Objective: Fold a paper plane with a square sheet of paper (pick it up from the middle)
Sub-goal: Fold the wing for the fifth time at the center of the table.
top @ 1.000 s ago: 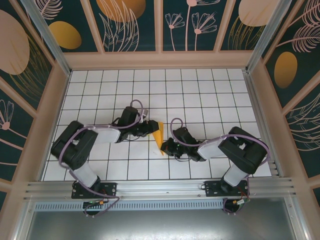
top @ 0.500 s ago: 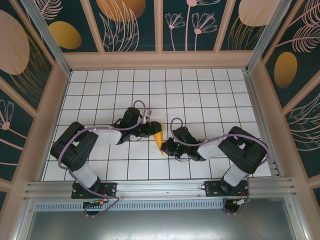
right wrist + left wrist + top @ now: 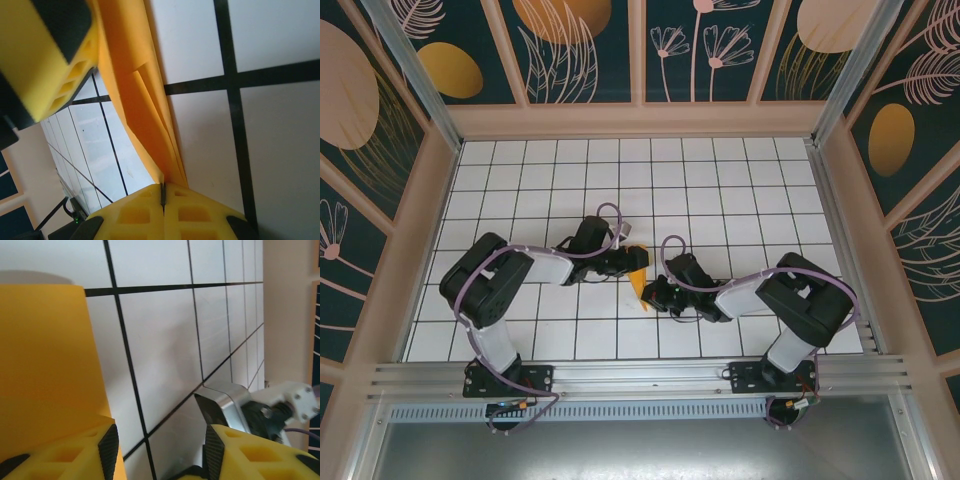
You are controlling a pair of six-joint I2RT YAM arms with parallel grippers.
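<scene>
Paper plane point(image 3: 132, 100): pinched at its thin end by the right gripper point(image 3: 162, 194) — its two yellow fingers point(image 3: 200, 210) were pressed tight together on the folded edges.
Left gripper point(image 3: 157, 445): its jaws stood apart, with bare table point(image 3: 160, 340) tiles showing between them. It gripped nothing that I could see.
Left finger point(image 3: 65, 455): the paper lay just beside it, off to that side and not in the gap.
Where the plane was: near the middle of the table, between the two grippers.
Long way: it ran from the right fingers toward the left gripper, with the thin end nearer the arm bases and the wide end farther off.
Who was nearer: both were right at it, but only the right one had hold.
Next move, my guess: the left gripper would need to shift sideways to get a paper edge into its gap — the right pinch should keep the plane steady.
Right wrist view: showed the folds in layers running into the pinch.
Left wrist view: showed the open gap and a grey part of the right arm point(image 3: 235, 405) beyond.
Top view: the arms hid the fingertips, so no grip could be read there.
</scene>
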